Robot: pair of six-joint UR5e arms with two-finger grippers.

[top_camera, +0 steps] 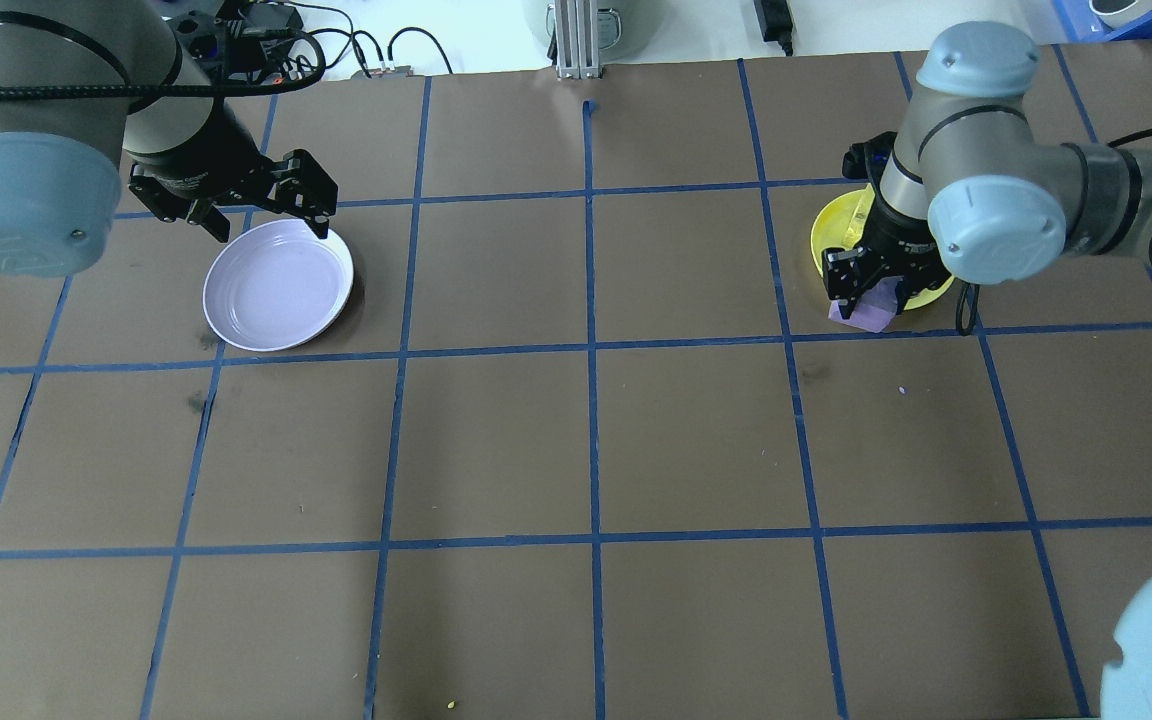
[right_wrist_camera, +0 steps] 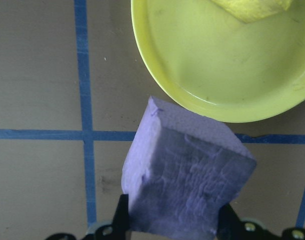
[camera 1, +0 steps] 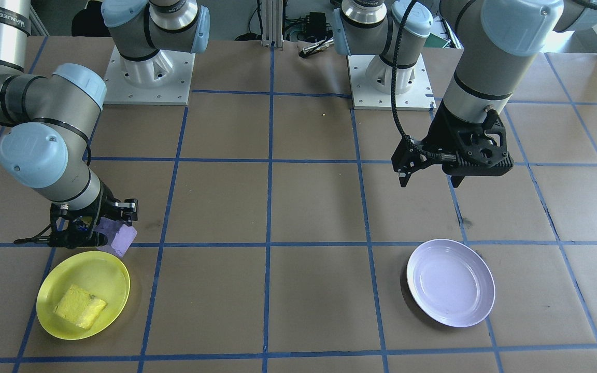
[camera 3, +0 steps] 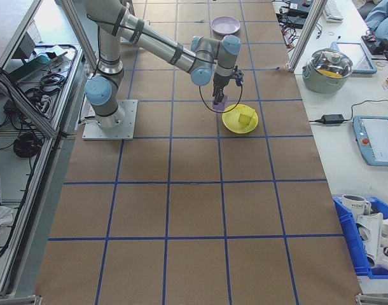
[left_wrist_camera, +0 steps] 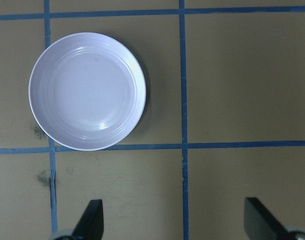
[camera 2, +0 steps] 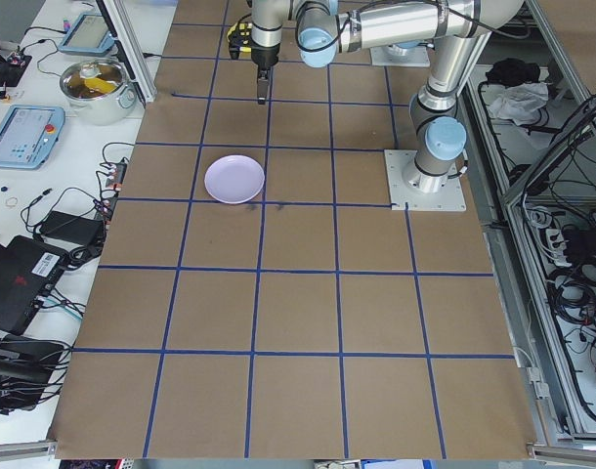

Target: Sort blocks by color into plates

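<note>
The yellow block [camera 1: 80,305] lies in the yellow plate [camera 1: 99,269]. Just beyond that plate's rim, on the robot's side, my right gripper [camera 1: 114,233] is shut on the pale purple block [camera 1: 120,239], which sits tilted between the fingers. In the right wrist view the purple block [right_wrist_camera: 185,180] fills the space between both fingers, beside the yellow plate [right_wrist_camera: 192,85]. The lavender plate [camera 1: 450,282] holds nothing. My left gripper [camera 1: 430,178] hangs open above the table, short of that plate; the left wrist view shows the lavender plate [left_wrist_camera: 87,92] ahead of the spread fingers [left_wrist_camera: 90,220].
Brown paper with a blue tape grid covers the table [top_camera: 586,440]. The two arm bases [camera 1: 148,77] stand at the robot's edge. Cables and devices [top_camera: 266,40] lie beyond the far edge past the lavender plate [top_camera: 278,285].
</note>
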